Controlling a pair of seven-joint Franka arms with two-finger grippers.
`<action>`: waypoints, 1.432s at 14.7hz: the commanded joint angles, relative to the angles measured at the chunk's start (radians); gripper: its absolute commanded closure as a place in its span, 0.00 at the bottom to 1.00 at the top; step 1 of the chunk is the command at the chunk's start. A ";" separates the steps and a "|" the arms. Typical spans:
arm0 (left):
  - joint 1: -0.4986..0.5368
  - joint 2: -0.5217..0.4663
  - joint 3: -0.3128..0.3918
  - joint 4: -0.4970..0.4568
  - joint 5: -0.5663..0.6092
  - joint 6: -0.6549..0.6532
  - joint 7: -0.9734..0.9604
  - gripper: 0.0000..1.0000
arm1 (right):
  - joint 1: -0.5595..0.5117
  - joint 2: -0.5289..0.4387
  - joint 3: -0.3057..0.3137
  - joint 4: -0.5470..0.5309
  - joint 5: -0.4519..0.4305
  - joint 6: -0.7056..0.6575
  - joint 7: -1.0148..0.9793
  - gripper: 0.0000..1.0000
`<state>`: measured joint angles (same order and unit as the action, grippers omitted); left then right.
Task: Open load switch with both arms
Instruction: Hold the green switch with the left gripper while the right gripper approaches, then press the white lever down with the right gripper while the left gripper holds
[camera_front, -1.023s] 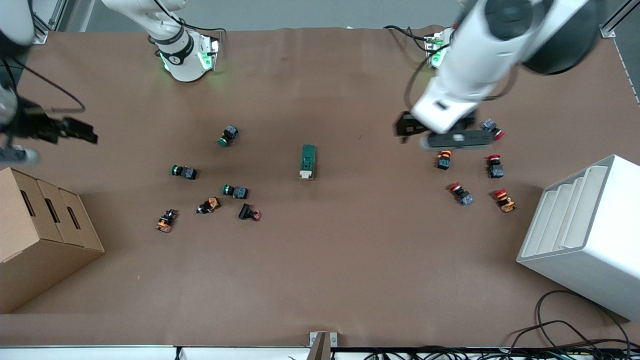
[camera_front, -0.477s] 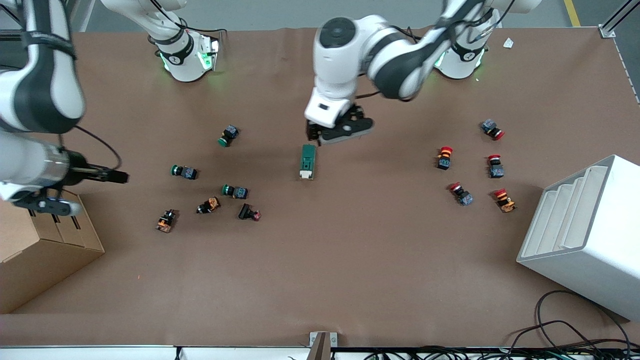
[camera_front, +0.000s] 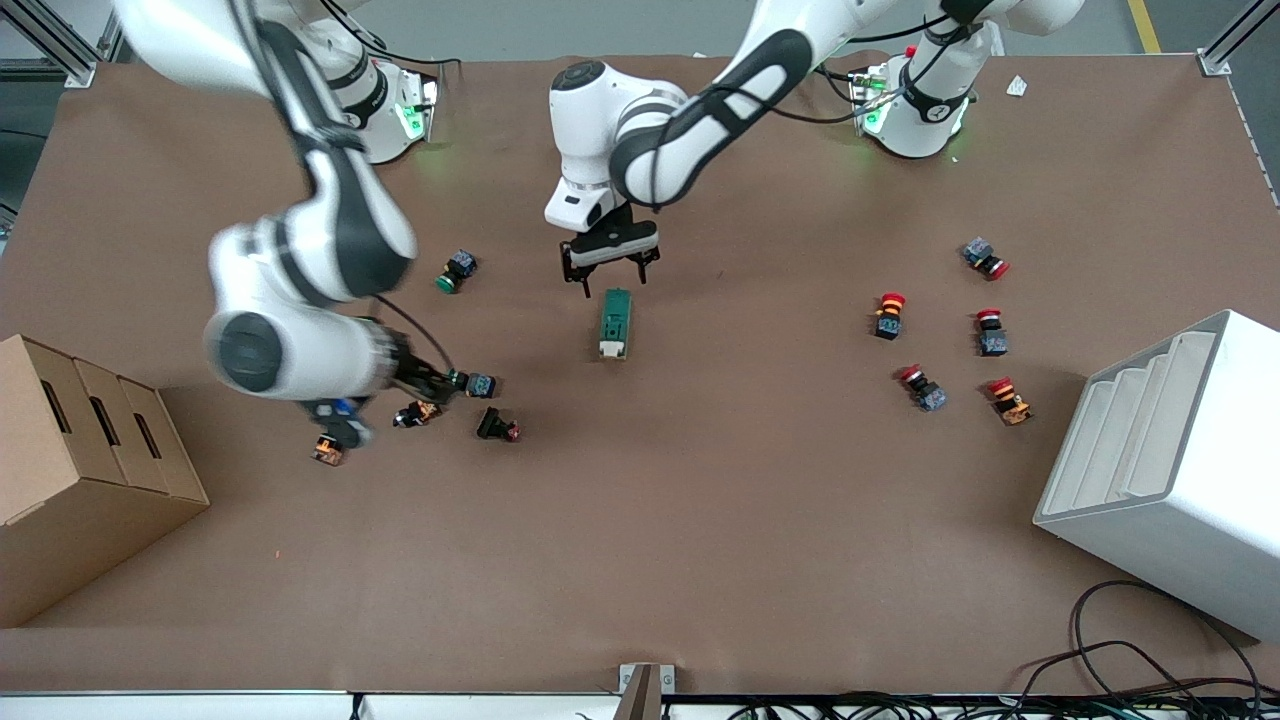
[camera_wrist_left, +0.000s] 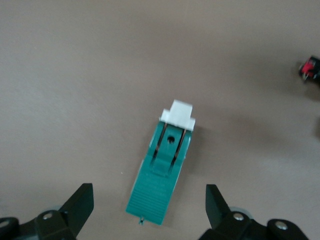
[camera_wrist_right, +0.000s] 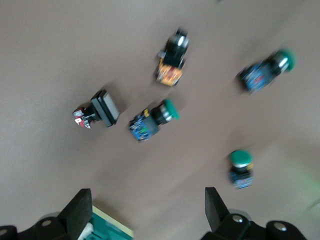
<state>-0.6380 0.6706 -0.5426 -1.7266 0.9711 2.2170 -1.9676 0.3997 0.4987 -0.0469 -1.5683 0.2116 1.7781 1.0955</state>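
The load switch (camera_front: 615, 323), a dark-green block with a cream toggle end turned toward the front camera, lies flat mid-table. My left gripper (camera_front: 608, 272) hangs open just over its green end, one finger to each side. In the left wrist view the load switch (camera_wrist_left: 162, 182) lies between the open fingers (camera_wrist_left: 80, 205), untouched, and its white toggle (camera_wrist_left: 177, 114) points away from the left gripper (camera_wrist_left: 148, 207). My right gripper (camera_front: 445, 378) is open over the push-buttons toward the right arm's end. The right wrist view shows the right gripper (camera_wrist_right: 147, 215) holding nothing, with a corner of the load switch (camera_wrist_right: 107, 231) by one finger.
Green, orange and black push-buttons (camera_front: 457, 270) (camera_wrist_right: 150, 122) lie scattered under the right arm. Red-capped push-buttons (camera_front: 890, 315) sit toward the left arm's end. A cardboard box (camera_front: 90, 470) and a white stepped rack (camera_front: 1170, 470) stand at the table's two ends. Cables (camera_front: 1130, 650) trail at the front edge.
The left arm swung from over the red push-buttons to the load switch and lowered over its green end. The right arm came in from the table's end to over the green and orange push-buttons.
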 joint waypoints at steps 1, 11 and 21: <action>-0.029 0.020 0.001 -0.047 0.174 0.017 -0.118 0.02 | 0.105 0.147 -0.011 0.097 0.019 0.023 0.290 0.00; -0.075 0.184 0.013 -0.094 0.819 -0.121 -0.453 0.02 | 0.310 0.290 -0.010 0.151 0.138 0.155 0.684 0.00; -0.126 0.247 0.015 -0.094 0.885 -0.204 -0.505 0.01 | 0.330 0.282 -0.001 0.162 0.140 -0.008 0.659 0.00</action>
<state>-0.7538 0.8744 -0.5322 -1.8305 1.8294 2.0139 -2.4391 0.7327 0.7873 -0.0489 -1.3989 0.3323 1.8166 1.7734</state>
